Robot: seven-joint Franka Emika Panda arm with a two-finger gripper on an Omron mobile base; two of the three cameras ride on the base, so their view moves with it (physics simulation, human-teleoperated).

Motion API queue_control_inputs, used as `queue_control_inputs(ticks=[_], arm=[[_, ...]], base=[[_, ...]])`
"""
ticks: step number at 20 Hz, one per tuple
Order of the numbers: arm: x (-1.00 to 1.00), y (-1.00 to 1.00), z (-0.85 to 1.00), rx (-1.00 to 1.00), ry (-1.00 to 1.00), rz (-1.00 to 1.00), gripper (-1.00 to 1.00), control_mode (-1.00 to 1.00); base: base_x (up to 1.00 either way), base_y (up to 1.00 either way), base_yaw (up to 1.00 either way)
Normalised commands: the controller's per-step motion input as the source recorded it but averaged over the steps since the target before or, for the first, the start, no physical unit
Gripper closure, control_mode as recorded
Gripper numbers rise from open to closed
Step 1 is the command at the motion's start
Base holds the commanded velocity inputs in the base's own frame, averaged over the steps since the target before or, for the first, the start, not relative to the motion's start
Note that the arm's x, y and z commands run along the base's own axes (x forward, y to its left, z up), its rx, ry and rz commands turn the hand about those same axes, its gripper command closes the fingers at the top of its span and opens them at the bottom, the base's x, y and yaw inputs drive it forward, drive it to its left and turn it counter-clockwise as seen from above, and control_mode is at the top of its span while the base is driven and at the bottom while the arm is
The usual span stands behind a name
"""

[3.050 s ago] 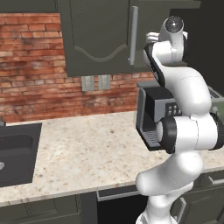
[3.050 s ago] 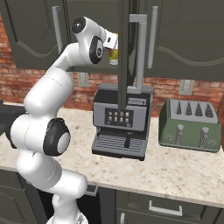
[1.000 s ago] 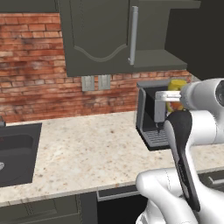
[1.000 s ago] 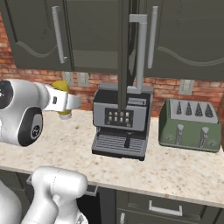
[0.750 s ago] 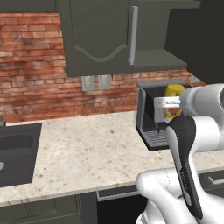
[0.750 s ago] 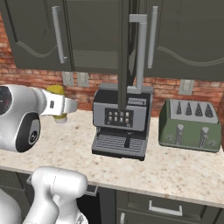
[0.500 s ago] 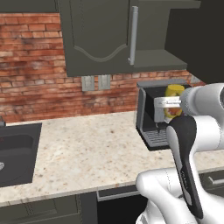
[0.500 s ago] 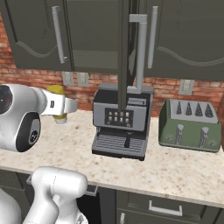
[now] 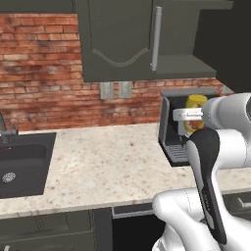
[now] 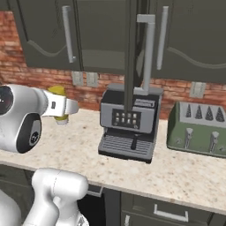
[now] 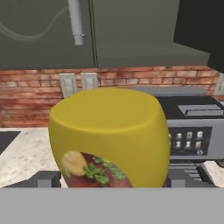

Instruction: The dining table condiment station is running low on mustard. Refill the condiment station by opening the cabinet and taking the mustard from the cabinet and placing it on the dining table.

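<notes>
The gripper point(image 11: 109, 181) has its jaws clamped wide on the mustard point(image 11: 109, 135), carried clear above the counter point(image 9: 108, 162) for the table, with the coffee machine point(image 10: 128, 123) and open cabinet point(image 10: 101, 35) behind.

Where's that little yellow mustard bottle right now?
The mustard is held in the gripper, up in the air above the kitchen counter, just left of the coffee machine and below the wall cabinet.
</notes>
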Motion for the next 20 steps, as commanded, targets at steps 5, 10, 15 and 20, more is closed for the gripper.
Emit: queue_control_inputs(ticks=[5,10,15,20], arm=[[0.0,0.0,0.0,0.0,0.0,0.0,1.0,1.0],[0.0,0.0,0.0,0.0,0.0,0.0,1.0,1.0],[0.0,0.0,0.0,0.0,0.0,0.0,1.0,1.0],[0.0,0.0,0.0,0.0,0.0,0.0,1.0,1.0]], base=[[-0.55,0.05,0.63],[-0.2,0.3,0.81],[0.02,0.49,0.81],[0.13,0.53,0.78]])
